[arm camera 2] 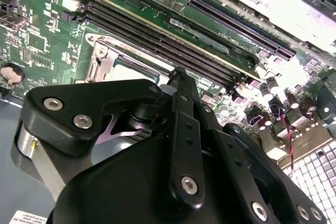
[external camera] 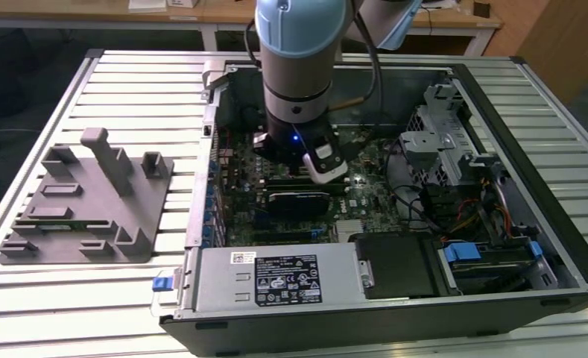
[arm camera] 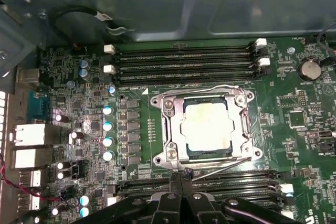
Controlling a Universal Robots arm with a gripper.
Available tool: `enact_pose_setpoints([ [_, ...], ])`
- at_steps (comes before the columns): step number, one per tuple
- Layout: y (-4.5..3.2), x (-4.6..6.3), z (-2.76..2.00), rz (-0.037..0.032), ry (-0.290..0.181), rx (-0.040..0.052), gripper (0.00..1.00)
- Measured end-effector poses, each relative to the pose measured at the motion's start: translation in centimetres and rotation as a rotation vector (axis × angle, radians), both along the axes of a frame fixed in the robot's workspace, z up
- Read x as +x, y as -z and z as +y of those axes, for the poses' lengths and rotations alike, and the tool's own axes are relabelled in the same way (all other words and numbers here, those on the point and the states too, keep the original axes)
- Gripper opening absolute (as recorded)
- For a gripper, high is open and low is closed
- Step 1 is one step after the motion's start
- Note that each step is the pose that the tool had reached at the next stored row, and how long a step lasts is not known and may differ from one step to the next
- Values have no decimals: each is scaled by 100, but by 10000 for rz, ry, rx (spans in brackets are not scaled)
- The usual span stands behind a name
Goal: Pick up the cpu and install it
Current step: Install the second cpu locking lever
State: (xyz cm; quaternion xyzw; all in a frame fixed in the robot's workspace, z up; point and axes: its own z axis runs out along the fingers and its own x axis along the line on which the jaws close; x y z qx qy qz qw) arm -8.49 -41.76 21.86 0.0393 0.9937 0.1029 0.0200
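Note:
The cpu [arm camera: 206, 127], a pale silver-white square, lies flat inside the metal socket frame [arm camera: 168, 129] on the green motherboard; its corner also shows in the second wrist view [arm camera 2: 132, 72]. My gripper [arm camera: 182, 173] hovers just over the socket's edge, its black fingers [arm camera 2: 179, 85] pressed together with nothing between them. Its tip is beside the thin wire lever [arm camera: 223, 166] along that side of the socket. In the exterior view the arm's wrist [external camera: 296, 142] reaches down into the open computer case [external camera: 562, 246].
Memory slots [arm camera: 184, 61] run along both sides of the socket. In the case are a power supply [external camera: 273, 280], a drive cage [external camera: 443, 142] and loose cables [external camera: 492, 216]. A grey holder [external camera: 85, 201] stands on the slatted table at the exterior view's left.

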Motion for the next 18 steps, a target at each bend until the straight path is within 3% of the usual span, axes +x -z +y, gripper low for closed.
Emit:
enact_pose_setpoints([
  [18,93,-78,-36,8,-1,241,11],
])
